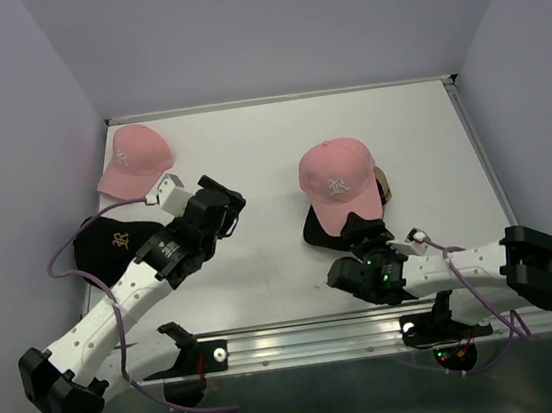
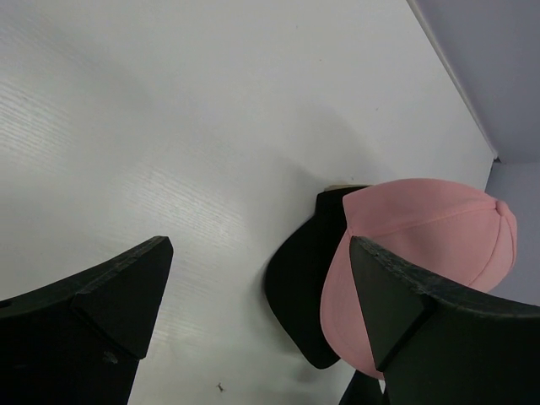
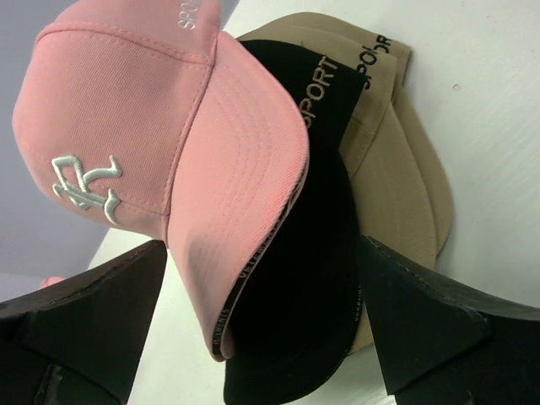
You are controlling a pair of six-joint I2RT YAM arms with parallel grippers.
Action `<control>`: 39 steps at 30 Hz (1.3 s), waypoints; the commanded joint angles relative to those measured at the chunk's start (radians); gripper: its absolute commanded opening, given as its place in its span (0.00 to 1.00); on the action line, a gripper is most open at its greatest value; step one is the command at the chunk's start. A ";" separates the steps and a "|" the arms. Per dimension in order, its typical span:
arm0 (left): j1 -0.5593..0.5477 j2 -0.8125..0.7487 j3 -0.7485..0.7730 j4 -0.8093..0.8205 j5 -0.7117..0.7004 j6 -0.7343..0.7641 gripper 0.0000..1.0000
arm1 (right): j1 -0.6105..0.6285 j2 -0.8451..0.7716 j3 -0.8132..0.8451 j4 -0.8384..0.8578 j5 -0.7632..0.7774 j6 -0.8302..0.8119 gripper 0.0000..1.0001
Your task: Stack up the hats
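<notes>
Hats: a pink fabric baseball cap (image 1: 339, 184) tops the stack (image 3: 295, 278) on the white bench (image 1: 248, 139); another pink cap (image 1: 132, 159) and a black fabric cap (image 1: 114, 244) lie left. Left claw (image 2: 260, 249) and right claw (image 3: 261, 246) gape empty (pinch a brim squarely).

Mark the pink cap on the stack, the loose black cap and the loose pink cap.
Stacked pink cap (image 1: 338, 181): top view, crown.
Loose black cap (image 1: 110, 247): top view, crown.
Loose pink cap (image 1: 134, 155): top view, crown.
</notes>
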 commanded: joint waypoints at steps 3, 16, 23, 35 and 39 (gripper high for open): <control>0.006 0.010 0.044 -0.017 -0.013 0.031 0.99 | 0.003 -0.069 -0.003 -0.167 0.093 0.770 1.00; 0.010 0.039 0.068 0.021 -0.011 0.039 0.99 | 0.012 -0.267 0.238 -0.740 -0.102 0.548 1.00; 0.070 0.138 0.070 0.139 0.103 0.114 0.99 | 0.012 -0.429 0.270 -0.735 -0.086 0.246 0.97; 0.118 0.494 0.309 0.270 0.295 0.290 0.95 | -0.006 -0.269 0.722 -0.662 0.004 -0.738 0.73; 0.118 0.585 0.379 0.290 0.355 0.318 0.95 | -0.126 -0.056 0.914 -0.647 -0.088 -0.939 0.77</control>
